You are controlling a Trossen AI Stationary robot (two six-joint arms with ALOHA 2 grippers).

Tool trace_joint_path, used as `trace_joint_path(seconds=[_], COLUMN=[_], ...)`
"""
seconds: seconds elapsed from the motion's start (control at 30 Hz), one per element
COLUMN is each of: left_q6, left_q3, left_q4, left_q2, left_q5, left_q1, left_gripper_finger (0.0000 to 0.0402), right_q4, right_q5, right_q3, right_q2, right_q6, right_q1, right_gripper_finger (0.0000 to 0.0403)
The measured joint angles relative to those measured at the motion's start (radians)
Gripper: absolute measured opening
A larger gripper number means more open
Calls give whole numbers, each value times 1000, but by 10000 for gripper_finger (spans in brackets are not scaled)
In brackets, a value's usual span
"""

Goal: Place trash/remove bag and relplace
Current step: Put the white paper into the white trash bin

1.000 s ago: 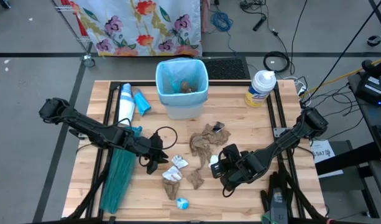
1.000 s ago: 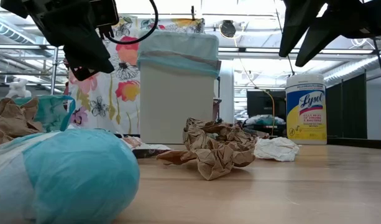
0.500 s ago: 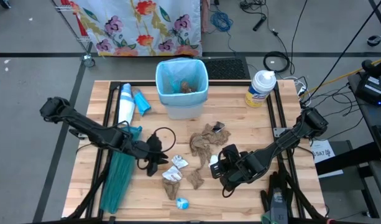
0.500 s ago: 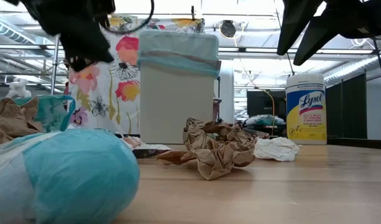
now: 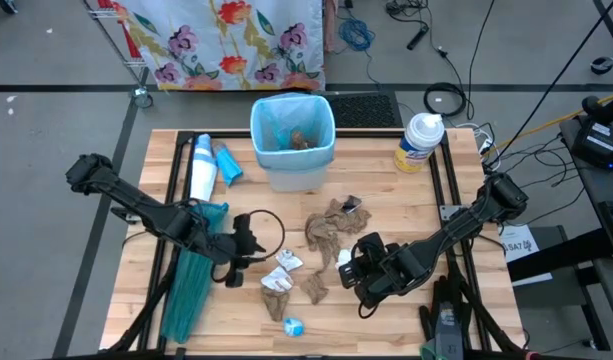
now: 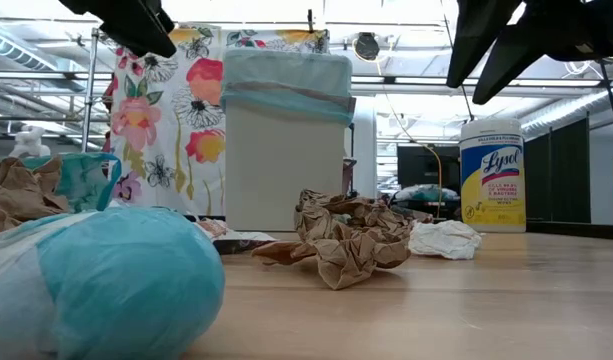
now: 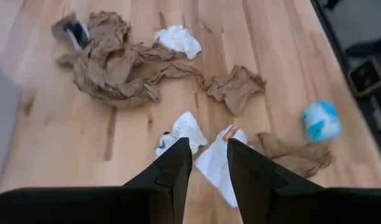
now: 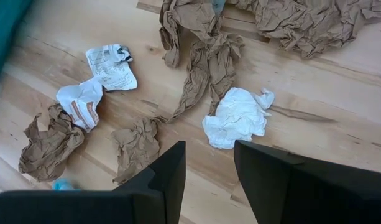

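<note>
- Rising almost straight up since the earlier frames, the left gripper (image 5: 235,268) now hangs higher; in the low view only its tip shows at the top edge.
- Its fingers (image 7: 175,163) stand slightly apart and hold nothing.
- Nearest trash is the white paper (image 7: 183,132) (image 5: 283,261), just past the fingertips, toward 3 o'clock from the gripper on the table.
- That flat scrap runs its long axis roughly along the gripper's line of reach.
- The right gripper (image 5: 360,270) hovers parted and empty; a white wad (image 8: 235,117) (image 5: 343,257) lies just ahead, toward 10 o'clock.
- The bin (image 5: 292,133), with its pale-blue bag (image 5: 269,108), sits at 12 o'clock, well apart from both.
- Left arm looks nearer the scrap.
</note>
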Motion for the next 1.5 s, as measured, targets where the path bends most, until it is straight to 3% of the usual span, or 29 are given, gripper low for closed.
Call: trace_joint_path(seconds=[0.37,0.57,0.83,1.0,1.5], left_q6=[288,319,400,504,529], left_q3=[0,0,0,0,0], left_q4=[10,15,85,122,200], left_q2=[173,288,375,408,491], left_q5=[43,40,-64,-28,-36], left_q1=[2,2,2,7,67], left_gripper_finger=[108,108,108,108,108], right_q4=[2,8,20,24,44], right_q5=[0,1,0,0,0], right_q3=[0,0,0,0,0], right_q2=[0,0,0,0,0], right_q6=[11,26,49,49,49], right_q1=[0,0,0,0,0], right_gripper_finger=[129,129,129,129,129])
